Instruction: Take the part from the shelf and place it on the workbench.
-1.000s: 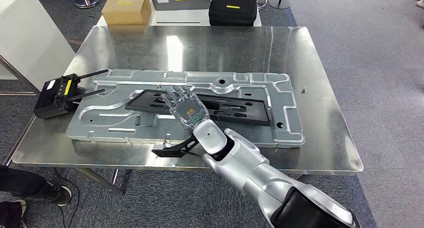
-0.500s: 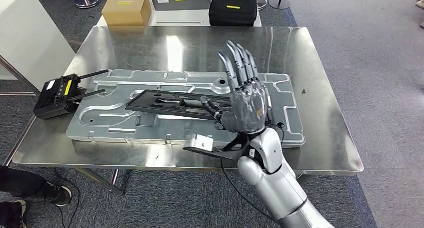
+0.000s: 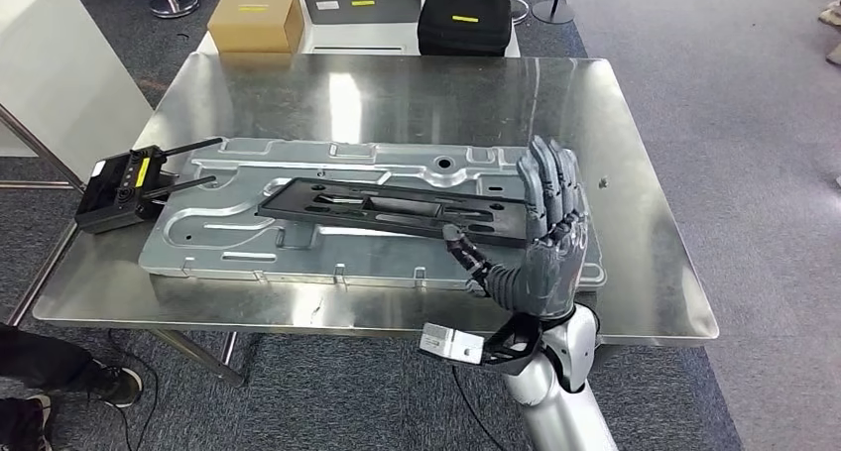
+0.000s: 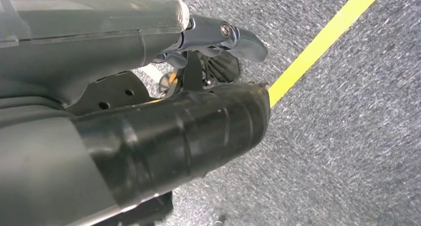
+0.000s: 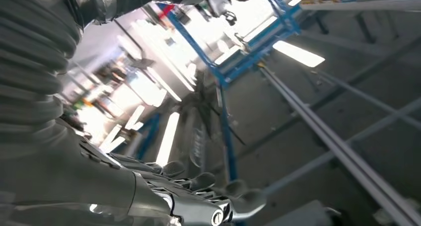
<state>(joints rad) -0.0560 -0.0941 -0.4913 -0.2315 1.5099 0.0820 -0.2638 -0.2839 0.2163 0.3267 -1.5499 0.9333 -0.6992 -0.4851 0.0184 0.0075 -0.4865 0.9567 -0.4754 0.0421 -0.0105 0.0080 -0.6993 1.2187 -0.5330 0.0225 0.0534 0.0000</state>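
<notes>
Head view: the right hand (image 3: 543, 243) is raised above the near right part of the workbench (image 3: 635, 203), its fingers (image 3: 551, 185) spread apart and pointing up, and it holds nothing. Just beside it, to the left, the long black part (image 3: 392, 209) lies flat on a big grey metal panel (image 3: 238, 235) on the workbench. A black remote controller (image 3: 121, 188) rests at the left edge. Behind the workbench stand a cardboard box (image 3: 253, 19) and a black case (image 3: 464, 21). The left hand (image 4: 218, 47) hangs above grey carpet with a yellow line (image 4: 322, 39); I cannot tell how its fingers stand.
</notes>
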